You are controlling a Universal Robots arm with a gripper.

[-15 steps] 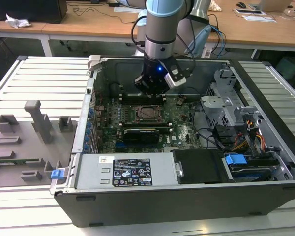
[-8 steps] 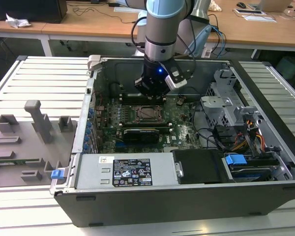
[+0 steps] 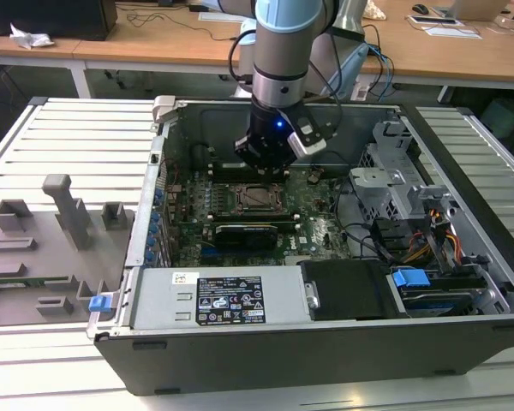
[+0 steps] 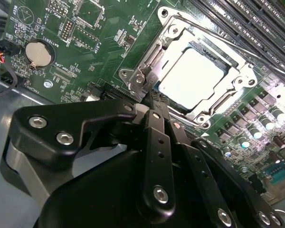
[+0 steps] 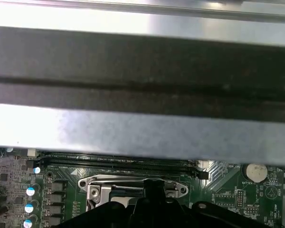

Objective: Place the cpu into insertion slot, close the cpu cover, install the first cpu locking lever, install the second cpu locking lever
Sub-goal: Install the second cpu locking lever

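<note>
Exterior view: gripper hangs low inside the open computer case, just above the socket near board centre; a long black card sits at the socket's 6 o'clock. Second wrist view: chip lies flat in the socket, matte silver-grey lid, and the thin stamped-metal cover frames it, apparently down. So judging by this, placing and cover look done; lever step in hand. A thin wire lever runs along the cover. Black fingers look pressed together, pinching nothing, tips by the hinge corner. First wrist view: the socket rim sits on the green board.
</note>
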